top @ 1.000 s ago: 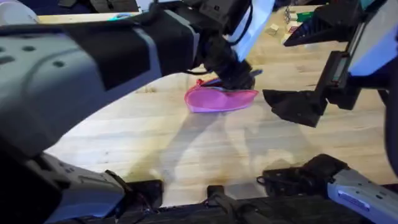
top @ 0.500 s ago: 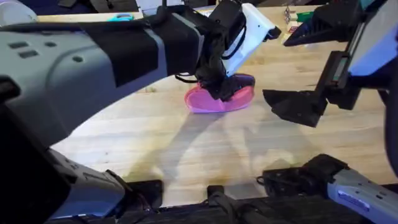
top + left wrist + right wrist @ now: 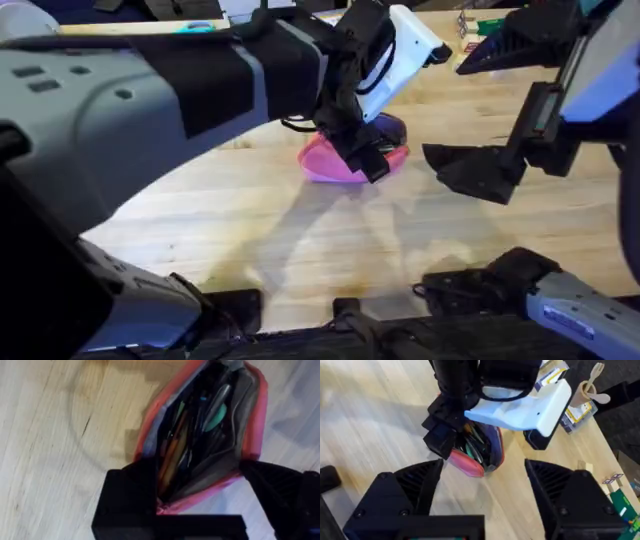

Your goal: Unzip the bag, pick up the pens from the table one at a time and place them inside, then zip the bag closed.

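Left pincer [image 3: 362,158] spread wide over gaping bag [image 3: 325,162], frame centre, pens [image 3: 200,415] inside. Right pincer [image 3: 470,168] open, hovering right above table [image 3: 300,240].

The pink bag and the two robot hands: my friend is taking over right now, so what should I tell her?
Left gripper: open, fingers either side of the bag's near end, right over its mouth.
Right gripper: open, empty, hovering off to the bag's side.
Bag: lying on the table, unzipped and gaping, with pens and other bits inside.
Done: unzipping; pens are in the bag.
Left: check the table for stray pens, as the arms hide part of it, then zip the bag closed.
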Motion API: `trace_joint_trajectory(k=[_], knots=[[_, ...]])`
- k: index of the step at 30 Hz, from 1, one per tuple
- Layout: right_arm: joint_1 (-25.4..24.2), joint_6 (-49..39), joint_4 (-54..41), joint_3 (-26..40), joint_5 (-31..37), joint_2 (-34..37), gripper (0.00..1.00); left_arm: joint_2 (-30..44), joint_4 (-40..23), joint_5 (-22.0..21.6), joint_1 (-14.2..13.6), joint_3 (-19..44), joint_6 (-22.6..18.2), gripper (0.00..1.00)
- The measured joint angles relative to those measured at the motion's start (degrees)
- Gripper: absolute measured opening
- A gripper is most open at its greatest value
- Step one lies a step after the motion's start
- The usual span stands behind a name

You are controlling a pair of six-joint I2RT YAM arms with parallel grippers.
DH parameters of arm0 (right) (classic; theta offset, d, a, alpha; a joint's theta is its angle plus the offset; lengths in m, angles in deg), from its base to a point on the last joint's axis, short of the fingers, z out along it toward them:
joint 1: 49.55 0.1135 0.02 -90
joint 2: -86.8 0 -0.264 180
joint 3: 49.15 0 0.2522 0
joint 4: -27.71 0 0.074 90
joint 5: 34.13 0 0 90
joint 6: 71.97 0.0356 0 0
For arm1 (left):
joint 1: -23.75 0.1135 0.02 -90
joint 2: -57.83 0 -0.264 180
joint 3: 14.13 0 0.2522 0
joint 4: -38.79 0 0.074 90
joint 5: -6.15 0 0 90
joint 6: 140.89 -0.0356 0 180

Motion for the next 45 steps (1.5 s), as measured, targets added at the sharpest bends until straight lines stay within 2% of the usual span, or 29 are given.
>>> trace_joint_trajectory(k=[5, 9, 13, 17, 25, 28, 32, 35, 38, 42, 45], knots=[[0.0, 0.0, 0.0, 0.0, 0.0, 0.0, 0.998, -0.7, -0.6, 1.5, 0.1, 1.1, 0.1, 0.993], [0.0, 0.0, 0.0, 0.0, 0.0, 0.0, 0.998, -4.9, -0.8, 2.3, 0.3, 1.2, 0.0, 0.993], [0.0, 0.0, 0.0, 0.0, 0.0, 0.0, 0.998, -10.9, -1.1, 2.8, 2.5, 1.7, 0.0, 0.993], [0.0, 0.0, 0.0, 0.0, 0.0, 0.0, 0.998, -15.8, -2.5, 2.8, 6.7, 2.2, 0.0, 0.993], [0.0, 0.0, 0.0, 0.0, 0.0, 0.0, 0.998, -19.8, -8.2, 3.4, 18.4, 2.3, -0.5, 0.993], [0.0, 0.0, 0.0, 0.0, 0.0, 0.0, 0.998, -20.1, -9.9, 6.6, 22.2, 2.3, -2.1, 0.993], [0.0, 0.0, 0.0, 0.0, 0.0, 0.0, 0.998, -20.1, -13.5, 13.5, 26.5, 2.3, -6.5, 0.993], [0.0, 0.0, 0.0, 0.0, 0.0, 0.0, 0.998, -20.1, -15.0, 17.3, 29.3, 2.3, -9.7, 0.993], [0.0, 0.0, 0.0, 0.0, 0.0, 0.0, 0.998, -20.1, -15.3, 19.3, 32.2, 2.3, -11.6, 0.993], [0.0, 0.0, 0.0, 0.0, 0.0, 0.0, 0.998, -20.1, -14.0, 19.9, 35.0, 2.3, -12.6, 0.993], [0.0, 0.0, 0.0, 0.0, 0.0, 0.0, 0.998, -20.1, -14.1, 18.8, 35.6, 2.3, -13.0, 0.993]])
